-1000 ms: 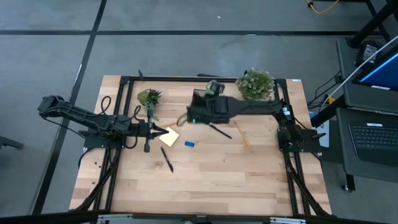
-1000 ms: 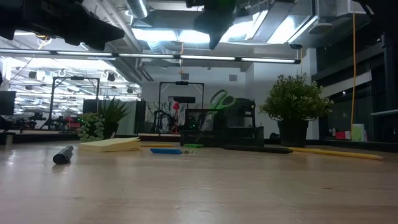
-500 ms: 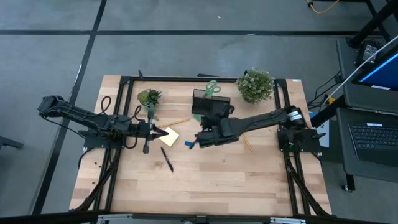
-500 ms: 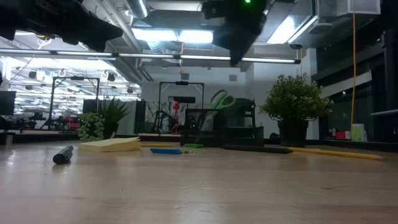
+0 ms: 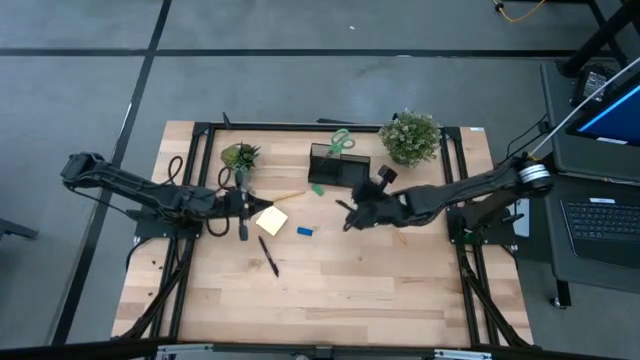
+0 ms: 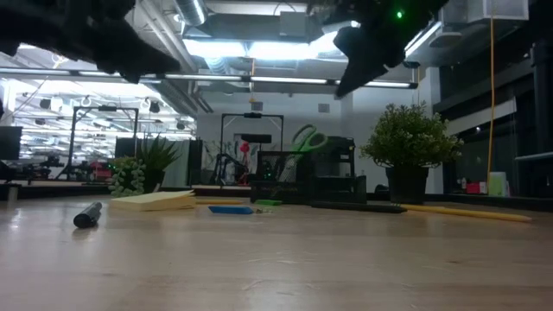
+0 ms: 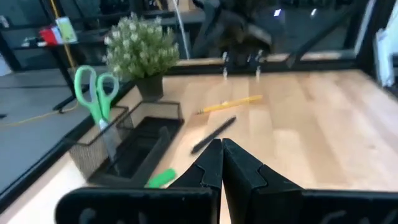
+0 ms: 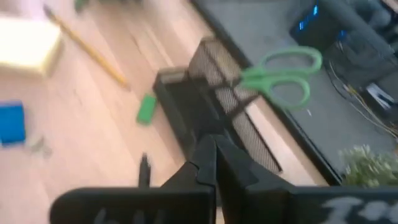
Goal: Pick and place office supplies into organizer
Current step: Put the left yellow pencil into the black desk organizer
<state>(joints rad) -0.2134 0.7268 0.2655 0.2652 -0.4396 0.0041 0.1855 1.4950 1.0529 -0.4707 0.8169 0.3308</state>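
left gripper — fingers together, arm raised, reaching inward | right gripper — fingers together, arm raised mid-table

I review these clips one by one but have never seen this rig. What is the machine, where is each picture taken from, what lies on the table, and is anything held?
Two dark robot arms work at a wooden table. One camera looks down from above, one sits at table height, one rides on each wrist. The left end effector hangs shut by the yellow sticky-note pad; the right end effector is shut in mid-air. Neither holds anything. The black organizer holds green scissors. Loose: a blue eraser, a green eraser, a black pen, a pencil. Two potted plants stand behind.
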